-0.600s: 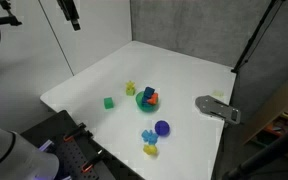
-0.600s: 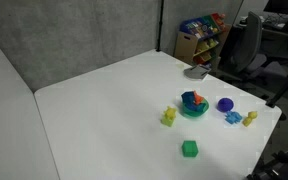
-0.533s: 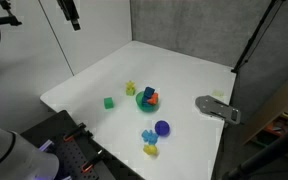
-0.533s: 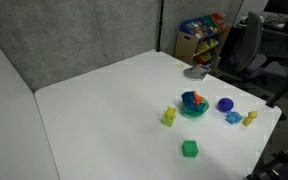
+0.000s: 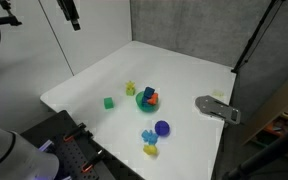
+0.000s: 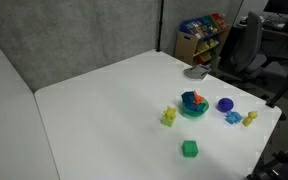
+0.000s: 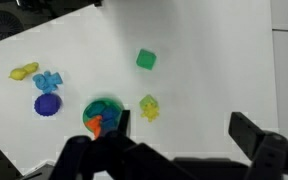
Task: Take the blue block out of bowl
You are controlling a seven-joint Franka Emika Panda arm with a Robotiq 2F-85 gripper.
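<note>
The small green bowl (image 5: 145,100) sits near the middle of the white table and shows in both exterior views (image 6: 193,108). The teal-blue block (image 5: 149,92) lies inside it next to an orange piece (image 5: 154,99). It also shows in the other exterior view (image 6: 190,98). In the wrist view the bowl (image 7: 103,106) is at lower left, partly hidden by a finger. My gripper (image 7: 184,128) is open and empty, high above the table and well away from the bowl. It hangs at the top left in an exterior view (image 5: 72,15).
A light green cube (image 5: 108,102) and a yellow-green toy (image 5: 131,89) lie beside the bowl. A dark blue-purple round object (image 5: 161,127) and a light blue piece (image 5: 147,136) with a yellow toy (image 5: 150,149) lie on its other side. A grey object (image 5: 217,108) lies at the table edge.
</note>
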